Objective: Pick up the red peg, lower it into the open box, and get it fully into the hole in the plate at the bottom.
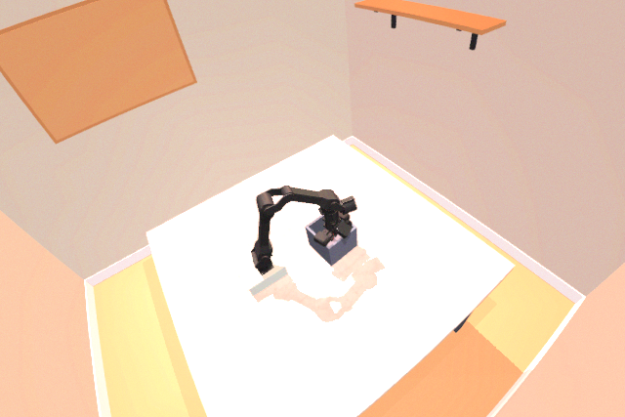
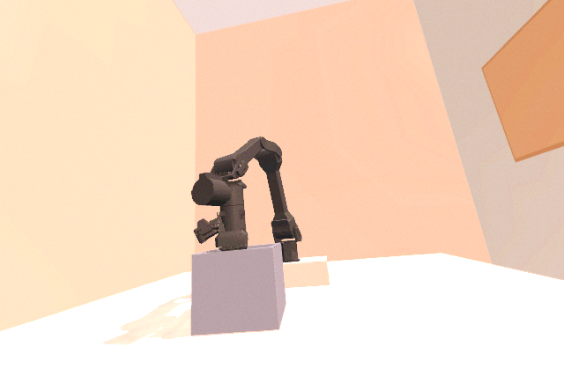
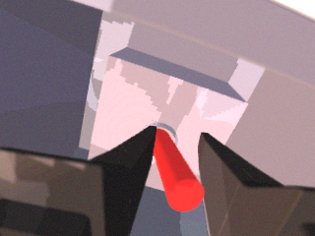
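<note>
The red peg (image 3: 177, 172) stands tilted between the fingers in the wrist view, its near end lower right. Its far end is at the ring of the hole (image 3: 170, 131) in the pale plate (image 3: 123, 108); how deep it sits, if at all, cannot be told. My gripper (image 3: 177, 131) (image 1: 334, 237) is down in the open box (image 1: 328, 252) (image 2: 234, 291) (image 3: 281, 118) and partly open. A gap shows between the peg and the right fingertip; the peg lies close to the left finger. In the top and exterior views the peg is hidden by the gripper and box walls.
The box walls rise close around the fingers. The arm's base stands by a pale block (image 1: 269, 281) (image 2: 307, 274) on the white table (image 1: 242, 352) (image 2: 387, 308). A shelf (image 1: 429, 14) hangs on the wall, far above the table.
</note>
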